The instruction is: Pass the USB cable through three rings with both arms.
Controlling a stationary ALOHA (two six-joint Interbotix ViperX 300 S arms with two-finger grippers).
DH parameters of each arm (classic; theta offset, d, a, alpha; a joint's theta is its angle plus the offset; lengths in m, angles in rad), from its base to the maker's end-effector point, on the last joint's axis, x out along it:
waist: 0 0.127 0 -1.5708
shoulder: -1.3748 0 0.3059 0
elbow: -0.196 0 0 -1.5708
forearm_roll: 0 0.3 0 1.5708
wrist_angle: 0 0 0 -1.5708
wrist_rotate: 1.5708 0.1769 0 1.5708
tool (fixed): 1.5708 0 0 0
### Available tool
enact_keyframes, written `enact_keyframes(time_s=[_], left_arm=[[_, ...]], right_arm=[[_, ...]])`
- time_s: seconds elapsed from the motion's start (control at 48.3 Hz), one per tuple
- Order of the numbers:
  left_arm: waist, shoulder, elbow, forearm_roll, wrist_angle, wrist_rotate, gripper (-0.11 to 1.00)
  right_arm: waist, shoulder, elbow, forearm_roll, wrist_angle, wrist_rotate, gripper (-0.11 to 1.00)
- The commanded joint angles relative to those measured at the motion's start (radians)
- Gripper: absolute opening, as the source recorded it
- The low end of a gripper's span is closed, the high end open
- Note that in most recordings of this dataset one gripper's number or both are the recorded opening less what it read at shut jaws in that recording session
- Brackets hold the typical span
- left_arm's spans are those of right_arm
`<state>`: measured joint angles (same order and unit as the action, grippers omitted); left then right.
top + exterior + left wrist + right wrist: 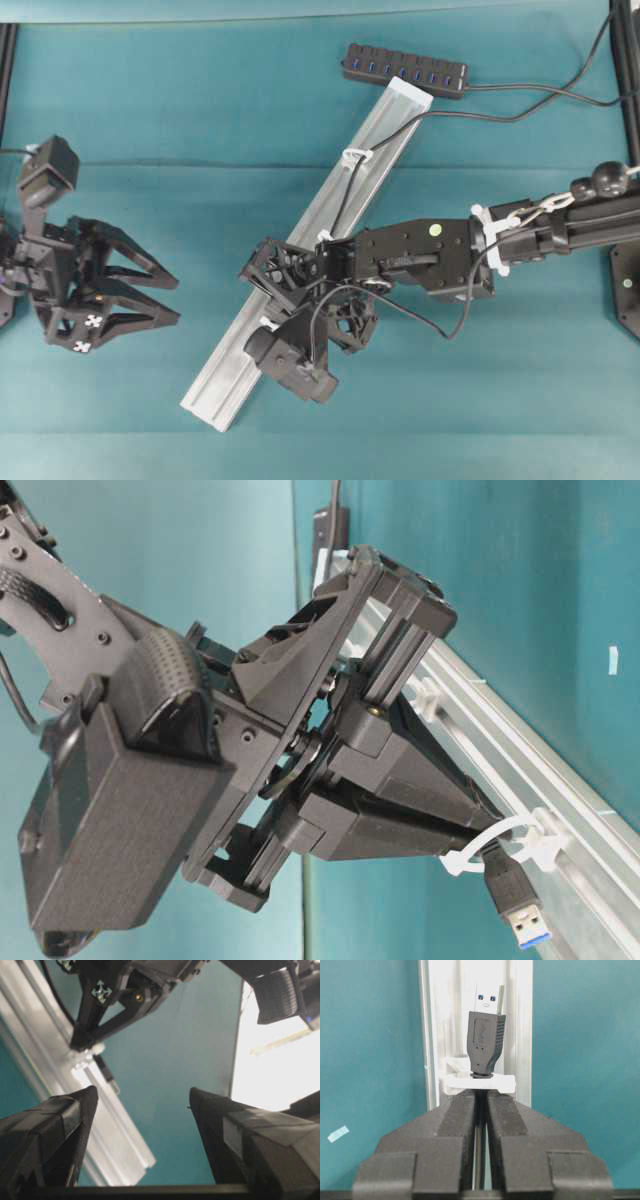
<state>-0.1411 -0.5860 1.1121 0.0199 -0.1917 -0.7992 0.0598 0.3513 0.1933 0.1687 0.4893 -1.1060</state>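
USB cable (485,1040): plug pushed through a white ring (480,1081) at frame centre, over the rail (300,250); upper rings (357,156) already threaded. Right gripper (481,1102) clamped on cord behind it. Left gripper (170,298) spread, empty, far left. No ring left.

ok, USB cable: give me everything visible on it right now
The USB cable is a thin dark cord ending in a black moulded USB-A plug with a metal shell and blue insert. It comes in from the right near the black hub, crosses onto the silver rail, and passes two white rings. The right gripper, its fingers shut, pinches the cord just behind the plug, which pokes through another white ring. The left gripper is open, apart from it.
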Motion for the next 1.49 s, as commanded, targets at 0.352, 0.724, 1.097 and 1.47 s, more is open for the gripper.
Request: enact_keyframes(time_s=[0.352, 0.724, 1.097, 1.47], left_arm=[[-0.003, 0.339, -0.051, 0.003, -0.138, -0.003, 0.84], [-0.008, 0.489, -0.126, 0.003, -0.189, -0.103, 0.82], [-0.012, 0.594, -0.183, 0.002, -0.192, -0.112, 0.78], [-0.014, 0.614, -0.199, 0.003, -0.192, -0.112, 0.77]], right_arm=[[-0.012, 0.002, -0.002, 0.009, -0.008, 0.003, 0.07], [-0.017, 0.002, -0.003, 0.011, -0.008, 0.003, 0.07], [-0.015, 0.000, 0.000, 0.041, -0.020, 0.002, 0.07], [-0.012, 0.000, 0.000, 0.043, -0.020, 0.002, 0.07]])
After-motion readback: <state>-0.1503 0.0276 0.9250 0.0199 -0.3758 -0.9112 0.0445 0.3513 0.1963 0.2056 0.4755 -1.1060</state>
